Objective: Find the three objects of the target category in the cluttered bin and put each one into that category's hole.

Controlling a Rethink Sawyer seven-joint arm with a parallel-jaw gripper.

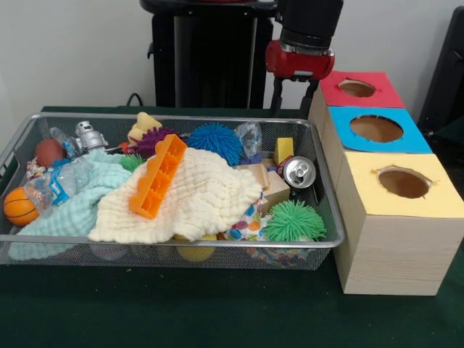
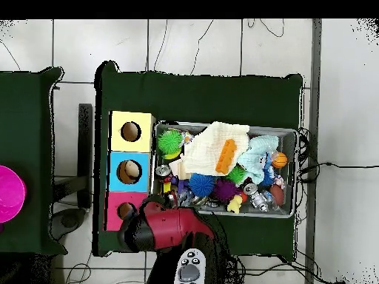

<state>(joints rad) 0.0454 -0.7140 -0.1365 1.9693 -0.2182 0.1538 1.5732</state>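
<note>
— Where do we see the hand (image 1: 293, 98) now?

— In the front view it hangs at the upper middle of the frame, between the far right corner of the wire bin (image 1: 330, 217) and the red-topped box (image 1: 360, 88). Its two dark fingers point down with a gap between them and nothing in it, so we read it as released and empty.

— And the boxes?

— Three wooden boxes stand in a row along the right side of the bin, each with a round hole: the red-topped one at the top, a blue-topped one (image 1: 377, 128) in the middle, a yellow-topped one (image 1: 402, 181) lowest in the frame.

— What fills the bin?

— A cream cloth (image 1: 196, 199) lies over the middle with an orange block (image 1: 157, 174) on it, and a pale green cloth (image 1: 80, 203) to its left. We see a silver can (image 1: 299, 172) at the right, a green spiky ball (image 1: 293, 221) below it, a blue spiky ball (image 1: 215, 138) near the top, and a small basketball (image 1: 19, 206) at the far left. All sits on the green-covered bench (image 1: 217, 312).

— The overhead view?

— The red arm (image 2: 166, 225) reaches up from the bottom toward the bin's lower left corner.
</note>
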